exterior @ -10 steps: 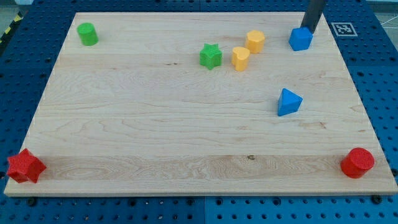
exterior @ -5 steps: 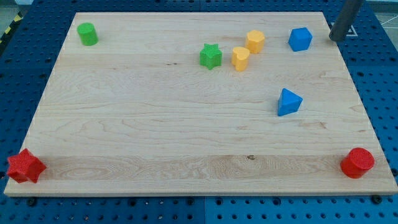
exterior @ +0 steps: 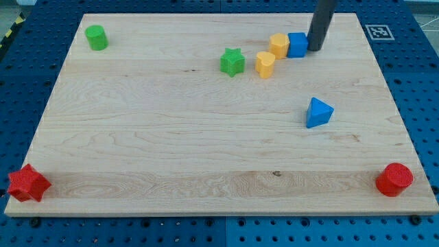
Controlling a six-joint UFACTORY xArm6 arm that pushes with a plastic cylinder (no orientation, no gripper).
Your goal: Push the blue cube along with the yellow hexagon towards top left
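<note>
With no jaws to clench, I rest my tip (exterior: 317, 48) against the blue cube (exterior: 297, 44)'s right side, near the counter (exterior: 171, 137)'s top edge, pressing it onto the yellow hexagon (exterior: 278, 45) so both slide left.

Dark rod was held near-upright, entering from view's top; my tip (exterior: 317, 49) was set down on surface.

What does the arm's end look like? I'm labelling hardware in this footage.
Only a straight, dark grey rod shows, coming down from the view's top to my tip. It looks plain and smooth: no cables, markings or gripper visible. The rest of the arm is out of frame.
</note>
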